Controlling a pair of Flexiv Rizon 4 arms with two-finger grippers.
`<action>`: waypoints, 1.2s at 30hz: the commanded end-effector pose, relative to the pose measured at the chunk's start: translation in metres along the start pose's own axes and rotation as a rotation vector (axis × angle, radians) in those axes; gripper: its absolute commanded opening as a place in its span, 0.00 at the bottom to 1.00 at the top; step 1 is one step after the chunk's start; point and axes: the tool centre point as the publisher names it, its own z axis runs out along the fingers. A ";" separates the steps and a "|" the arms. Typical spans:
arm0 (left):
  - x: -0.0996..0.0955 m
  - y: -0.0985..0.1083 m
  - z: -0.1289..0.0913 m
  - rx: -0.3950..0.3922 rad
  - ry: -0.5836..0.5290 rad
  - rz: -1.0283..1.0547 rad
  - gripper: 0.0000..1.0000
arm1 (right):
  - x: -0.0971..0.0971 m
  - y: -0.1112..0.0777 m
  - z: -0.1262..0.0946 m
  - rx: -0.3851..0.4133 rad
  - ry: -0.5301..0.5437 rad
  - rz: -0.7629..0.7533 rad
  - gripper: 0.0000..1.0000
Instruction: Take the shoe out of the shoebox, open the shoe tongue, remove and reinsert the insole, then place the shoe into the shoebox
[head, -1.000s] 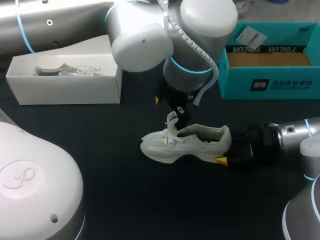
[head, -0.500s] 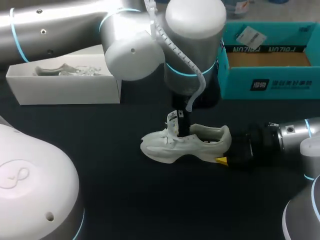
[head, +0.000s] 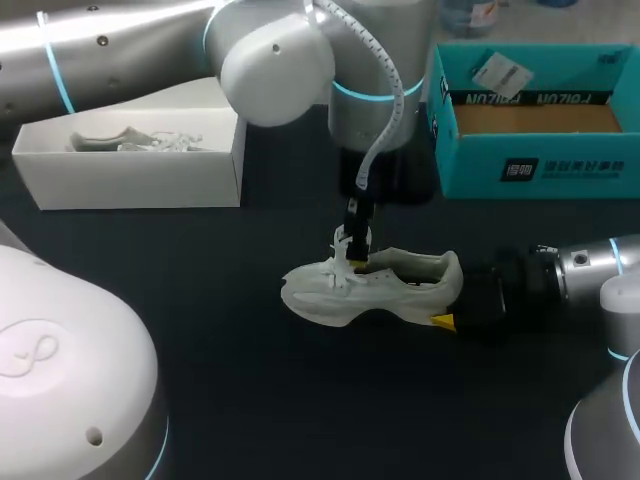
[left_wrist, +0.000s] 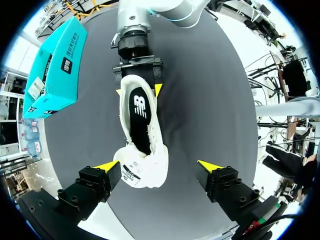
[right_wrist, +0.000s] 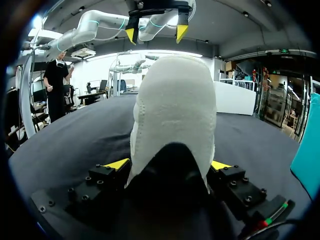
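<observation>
Over the last second my left gripper (left_wrist: 158, 165) has turned and shifted a little where it hangs right over the shoe (head: 372, 286). Its fingers are spread wide and have hold of nothing. The tongue (left_wrist: 131, 174) stands up close against one of my fingers but is not pinched, so I judge that I am only now lined up to grasp and open it. My right gripper (right_wrist: 169, 164) has not shifted: its two fingers press the heel from both sides and hold the shoe upright on the dark table (head: 250, 400). The shoe is therefore already out, well apart from the teal shoebox (head: 540, 172) behind it and the white box (head: 130, 182) off to my left. From above, I plainly see just one of my left fingers. Both my wrist views show how wide they stand, and the left one shows that the dark insole (left_wrist: 140, 112) lies seated inside. My right wrist view shows just the back of the heel, with my left gripper hanging open above it.
</observation>
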 end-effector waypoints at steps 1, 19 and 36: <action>0.001 -0.007 0.002 0.024 -0.011 0.028 1.00 | 0.002 -0.006 0.005 0.004 0.000 0.000 0.00; -0.009 -0.066 0.063 0.069 -0.033 0.076 0.00 | 0.002 -0.006 0.005 0.004 0.000 0.000 0.00; -0.031 -0.071 0.099 0.031 -0.056 0.018 0.00 | 0.002 -0.006 0.005 0.004 0.000 0.000 0.00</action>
